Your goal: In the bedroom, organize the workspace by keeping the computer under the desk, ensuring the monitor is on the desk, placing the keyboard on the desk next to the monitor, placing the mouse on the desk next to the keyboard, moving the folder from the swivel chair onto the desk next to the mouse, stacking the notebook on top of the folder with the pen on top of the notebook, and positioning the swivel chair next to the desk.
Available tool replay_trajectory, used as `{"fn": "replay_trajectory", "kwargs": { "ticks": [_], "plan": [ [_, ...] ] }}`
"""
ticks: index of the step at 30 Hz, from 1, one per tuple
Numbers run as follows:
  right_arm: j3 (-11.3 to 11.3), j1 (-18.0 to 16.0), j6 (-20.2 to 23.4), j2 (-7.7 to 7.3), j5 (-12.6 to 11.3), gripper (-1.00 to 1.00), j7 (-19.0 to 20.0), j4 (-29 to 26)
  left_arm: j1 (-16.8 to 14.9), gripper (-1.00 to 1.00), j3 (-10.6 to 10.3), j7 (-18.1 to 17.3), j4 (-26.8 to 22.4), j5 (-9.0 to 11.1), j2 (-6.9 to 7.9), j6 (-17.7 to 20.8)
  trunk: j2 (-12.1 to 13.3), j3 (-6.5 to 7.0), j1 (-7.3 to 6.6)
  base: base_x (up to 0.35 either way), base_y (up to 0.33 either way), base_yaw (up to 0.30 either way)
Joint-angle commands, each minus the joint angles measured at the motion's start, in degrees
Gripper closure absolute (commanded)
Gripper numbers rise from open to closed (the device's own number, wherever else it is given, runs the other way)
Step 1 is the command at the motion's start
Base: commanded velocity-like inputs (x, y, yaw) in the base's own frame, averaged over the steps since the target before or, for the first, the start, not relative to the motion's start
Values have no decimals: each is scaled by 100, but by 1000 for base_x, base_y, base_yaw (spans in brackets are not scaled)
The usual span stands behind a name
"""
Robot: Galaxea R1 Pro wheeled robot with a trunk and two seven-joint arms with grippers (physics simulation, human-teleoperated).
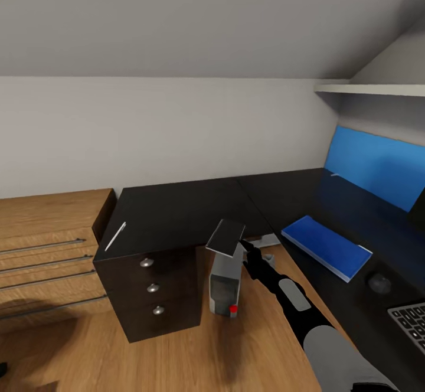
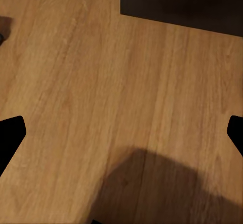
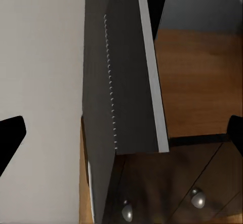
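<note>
The computer (image 1: 224,286), a silver-grey tower with a red light, stands on the wooden floor beside the desk's drawers (image 1: 152,288). The dark notebook above it is near the edge of the black desk (image 1: 177,209). My right gripper (image 1: 244,244) is at the notebook's right edge. In the right wrist view the notebook is between the open fingers (image 3: 10,139), and contact cannot be told. The white pen (image 1: 115,235) lies on the desk's left end. The blue folder (image 1: 326,245), mouse (image 1: 379,282) and keyboard (image 1: 410,322) lie on the right wing. My left gripper (image 2: 121,133) hangs open over bare floor.
A light wooden drawer unit (image 1: 47,250) stands left of the desk against the white wall. A blue back panel (image 1: 378,167) and a white shelf (image 1: 372,89) rise above the right wing. A black edge at far right (image 1: 419,209) may be the monitor.
</note>
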Motion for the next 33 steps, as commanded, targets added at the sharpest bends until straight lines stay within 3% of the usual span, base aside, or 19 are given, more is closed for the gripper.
{"fn": "replay_trajectory", "kwargs": {
  "ticks": [1, 7, 12, 13, 15, 16, 17, 20, 22, 25, 29, 33],
  "plan": [
    [-20, -3, -20, 2, 7, -100, 3, 1, -3, -100, 9, -3, 1, 35, -3, -17, -44, -24, 22, 0, 0, 0],
    [-16, -6, -229, -23, 276, -100, -15, 2, -3, -100, 5, -7, -42, 41, -1, -8, -285, -131, 154, 0, 0, 0],
    [-3, -10, -231, -58, 703, -100, -103, -5, -3, -100, 10, -4, -616, 37, -95, 67, -485, -221, 264, 0, 0, 0],
    [-4, -11, -229, -63, 930, -100, -145, -23, 0, -100, 13, -2, -913, 28, -174, 177, -525, -239, 286, 0, 0, 0],
    [-5, -11, -228, -63, 1161, -100, -176, -68, 14, -100, 14, 0, -1254, 21, -254, 389, -606, -275, 330, 0, 0, 0],
    [-7, -11, -228, -63, 1268, -100, -182, -95, 35, -100, 15, 0, -1442, 19, -288, 537, -646, -293, 352, 0, 0, 0],
    [-12, -12, -236, -61, 1451, -100, -191, -147, 118, -100, 14, 1, -1861, 20, -340, 925, -686, -311, 373, 0, 0, 0],
    [-21, -12, -253, -62, 1618, -100, -181, -200, 321, -100, 10, -2, -2611, 26, -393, 1643, -806, -365, 439, 0, 0, 0],
    [-33, -12, -263, -67, 1721, -100, -72, -233, 589, -100, 4, -7, -3811, 36, -514, 2764, -846, -383, 461, 0, 0, 0],
    [-38, -10, -266, -69, 1759, -100, 185, -245, 733, -100, 1, -23, -4774, 48, -612, 3739, -846, -383, 461, 0, 0, 0],
    [-41, -5, -245, -71, 1779, -100, 668, -242, 812, -100, 3, -40, -5278, 103, -663, 4356, -846, -383, 461, 0, 0, 0],
    [-41, -4, -231, -71, 1789, -100, 872, -230, 829, -100, 6, -45, -5142, 111, -664, 4444, -846, -383, 461, 0, 0, 0]
  ]
}}
